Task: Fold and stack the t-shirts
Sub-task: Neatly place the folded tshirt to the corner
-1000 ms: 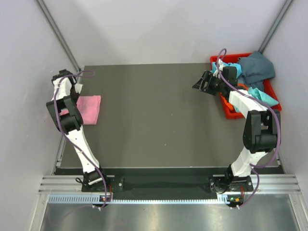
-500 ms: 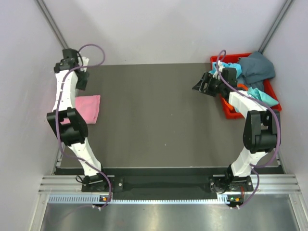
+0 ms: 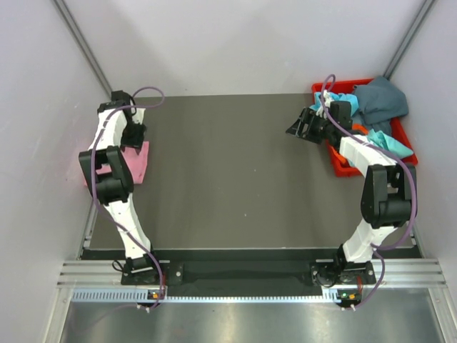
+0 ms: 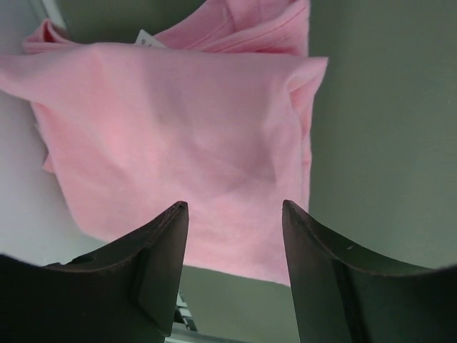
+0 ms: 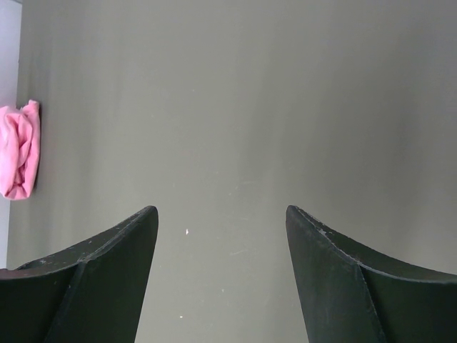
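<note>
A bright pink t-shirt lies folded at the table's left edge and fills the left wrist view. My left gripper hovers just over its far edge, open, with nothing between its fingers. Turquoise and dark teal-grey t-shirts are heaped in the red bin, with a sliver of orange showing. My right gripper stands open beside the bin's left wall, above bare table. In its view the pink t-shirt shows far off.
The dark grey table is walled by white panels on the left, back and right. The red bin sits at the back right corner. A metal rail runs along the near edge by the arm bases.
My left gripper has opened and let go of the pink t-shirt, risen, then swung back over the shirt's far edge. The right arm has not moved.
</note>
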Tool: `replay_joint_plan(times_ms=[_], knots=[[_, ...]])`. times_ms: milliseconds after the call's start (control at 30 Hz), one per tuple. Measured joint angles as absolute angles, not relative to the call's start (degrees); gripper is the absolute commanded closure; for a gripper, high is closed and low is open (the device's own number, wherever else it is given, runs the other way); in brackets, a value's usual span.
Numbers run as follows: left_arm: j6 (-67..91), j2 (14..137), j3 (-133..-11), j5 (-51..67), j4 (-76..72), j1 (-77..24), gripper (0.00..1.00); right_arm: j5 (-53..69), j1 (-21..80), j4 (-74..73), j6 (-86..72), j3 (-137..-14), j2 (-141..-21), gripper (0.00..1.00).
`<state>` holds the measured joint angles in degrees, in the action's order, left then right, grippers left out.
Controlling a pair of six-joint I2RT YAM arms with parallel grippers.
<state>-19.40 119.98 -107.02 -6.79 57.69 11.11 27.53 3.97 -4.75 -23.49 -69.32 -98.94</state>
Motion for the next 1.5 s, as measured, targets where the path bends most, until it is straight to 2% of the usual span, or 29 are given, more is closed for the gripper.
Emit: replay_joint_plan(times_ms=[500, 900, 1067, 1200, 1333, 1467, 1500], knots=[[-15.35, 128.99, -108.55, -2.13, 59.79, 10.28, 0.43, 27.03, 3.73, -4.86, -22.92, -67.88, -98.32, 0.28], [-14.37, 129.95, -109.93, -0.58, 60.84, 10.31, 0.43, 27.03, 3.31, -4.89, -22.92, -67.85, -98.30, 0.28], [-13.54, 128.62, -109.95, -0.54, 61.10, 10.09, 0.35, 26.96, 3.31, -4.91, -22.65, -67.85, -98.13, 0.28], [-13.34, 122.34, -110.61, 1.48, 61.19, 9.21, 0.29, 26.24, 3.25, -5.56, -21.50, -67.88, -96.62, 0.27], [-12.32, 111.96, -111.83, 5.72, 57.23, 8.43, 0.21, 23.20, 3.20, -7.57, -17.74, -70.46, -95.11, 0.23], [-9.37, 102.87, -110.06, 10.81, 49.06, 8.25, 0.15, 18.37, 2.98, -8.58, -12.84, -74.81, -94.98, 0.15], [-8.16, 101.03, -108.81, 12.34, 46.59, 8.25, 0.11, 17.12, 2.79, -9.26, -11.51, -75.96, -94.98, 0.14]])
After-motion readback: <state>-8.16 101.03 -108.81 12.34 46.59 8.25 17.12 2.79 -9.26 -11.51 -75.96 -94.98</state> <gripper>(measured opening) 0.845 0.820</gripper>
